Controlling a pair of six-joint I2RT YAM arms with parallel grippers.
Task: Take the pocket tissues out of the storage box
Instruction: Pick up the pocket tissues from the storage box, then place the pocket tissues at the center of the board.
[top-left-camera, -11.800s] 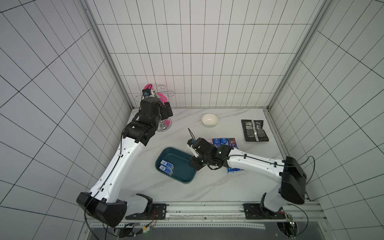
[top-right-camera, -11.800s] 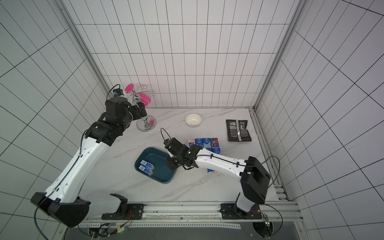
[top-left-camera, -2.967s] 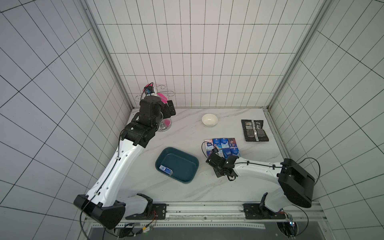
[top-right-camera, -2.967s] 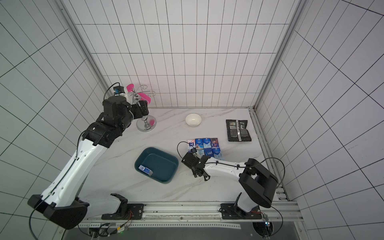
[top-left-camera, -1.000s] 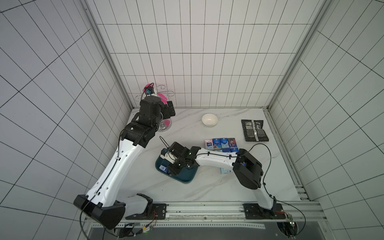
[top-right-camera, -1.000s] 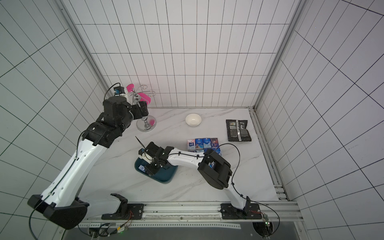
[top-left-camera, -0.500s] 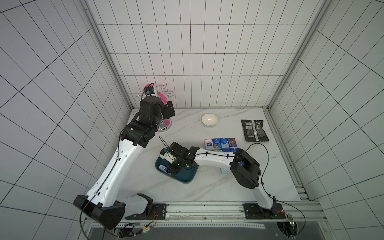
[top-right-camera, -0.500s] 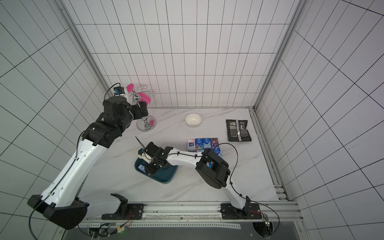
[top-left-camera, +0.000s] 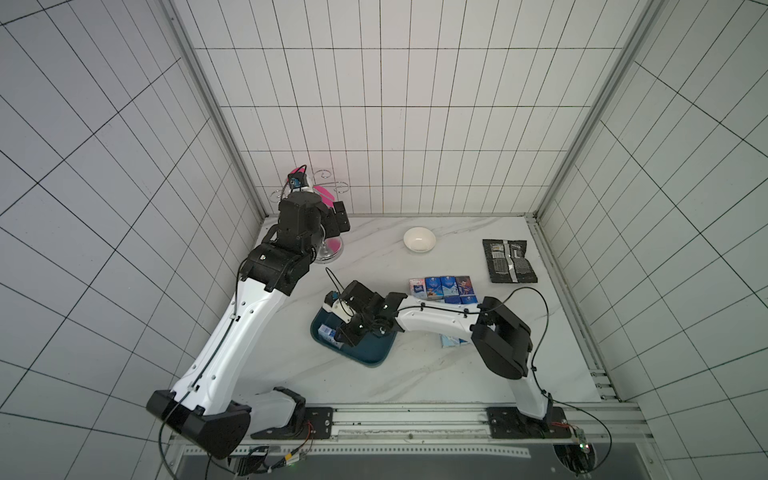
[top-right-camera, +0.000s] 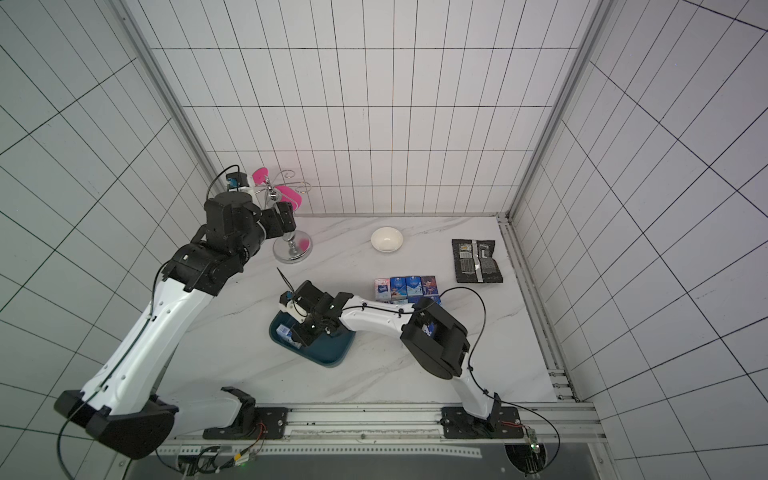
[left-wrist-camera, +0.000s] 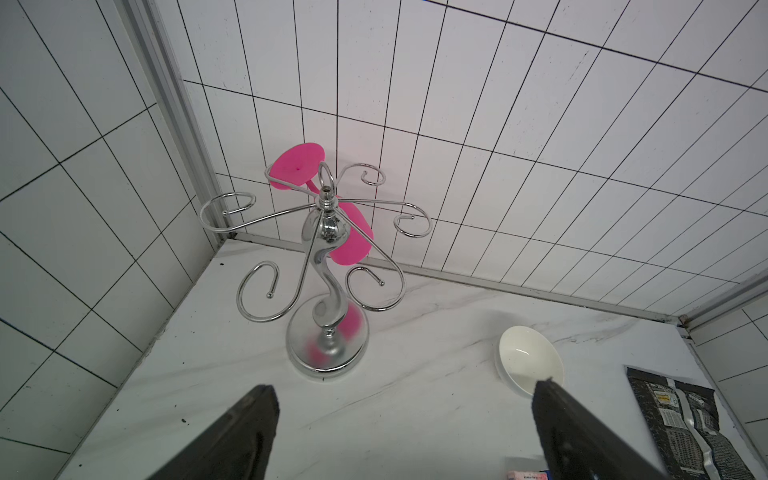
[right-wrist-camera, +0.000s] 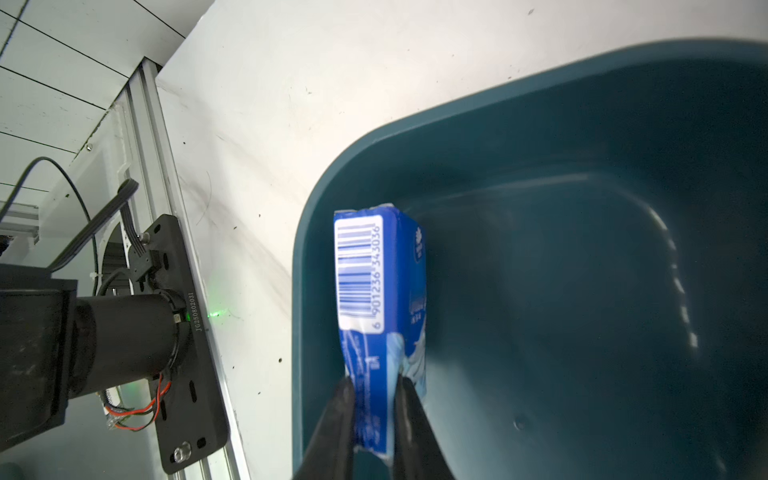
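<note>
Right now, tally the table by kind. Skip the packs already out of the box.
box: 1
pack inside it: 1
bowl: 1
black packet: 1
rack: 1
pink glass: 1
Total: 6

Glossy film wraps the tissue pack (right-wrist-camera: 380, 291), the storage box (right-wrist-camera: 540, 137) is smooth plastic, the stand (left-wrist-camera: 328, 232) polished metal.
</note>
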